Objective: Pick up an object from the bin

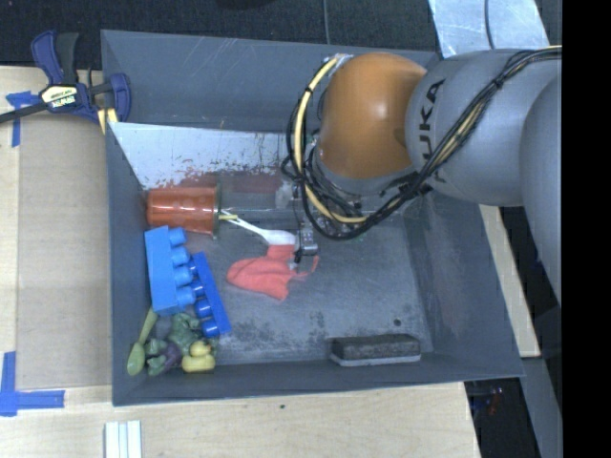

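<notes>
Claw point(305, 253) low, right of blue studded plastic block point(170, 267); opening: cannot tell. Crumpled red rubbery flap point(260, 277) lies between block and claw, far end at claw tip, long axis running block-to-claw.

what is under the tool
A flat red floppy piece lies on the grey metal bin's floor below the tool; the tool covers its upper right end, so contact cannot be told.

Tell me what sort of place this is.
Likely a robotics lab's grasping test cell: a grey KUKA robot arm reaches into a scuffed grey metal bin holding loose odds such as a blue plastic toy block and a red crumpled soft piece.
</notes>
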`<state>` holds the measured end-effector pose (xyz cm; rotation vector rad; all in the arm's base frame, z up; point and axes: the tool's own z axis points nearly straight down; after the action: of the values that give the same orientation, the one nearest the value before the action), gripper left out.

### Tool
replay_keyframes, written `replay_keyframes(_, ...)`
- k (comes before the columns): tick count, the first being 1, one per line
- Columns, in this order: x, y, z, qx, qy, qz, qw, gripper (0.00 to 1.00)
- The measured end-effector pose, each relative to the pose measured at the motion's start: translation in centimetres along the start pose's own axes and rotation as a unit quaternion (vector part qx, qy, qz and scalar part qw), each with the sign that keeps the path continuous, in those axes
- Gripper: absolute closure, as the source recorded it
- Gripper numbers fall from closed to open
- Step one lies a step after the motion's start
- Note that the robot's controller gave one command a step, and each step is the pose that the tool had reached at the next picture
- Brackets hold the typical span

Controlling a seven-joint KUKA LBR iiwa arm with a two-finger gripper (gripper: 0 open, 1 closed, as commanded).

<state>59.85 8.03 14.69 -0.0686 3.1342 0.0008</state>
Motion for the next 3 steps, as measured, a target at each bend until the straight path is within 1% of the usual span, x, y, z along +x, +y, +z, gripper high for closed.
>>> replay_keyframes(1, 0.3, 0.0, 5.3, 0.0, 0.0024, 0.0, 1.0, 0.0)
replay_keyframes(2, 1.4, 0.4, 0.8, 0.0, -0.0026, -0.026, 0.9997, 0.0)
replay_keyframes(3, 1.3, -1.4, 7.9, 0.0, 0.0035, -0.01, 0.9999, 0.0)
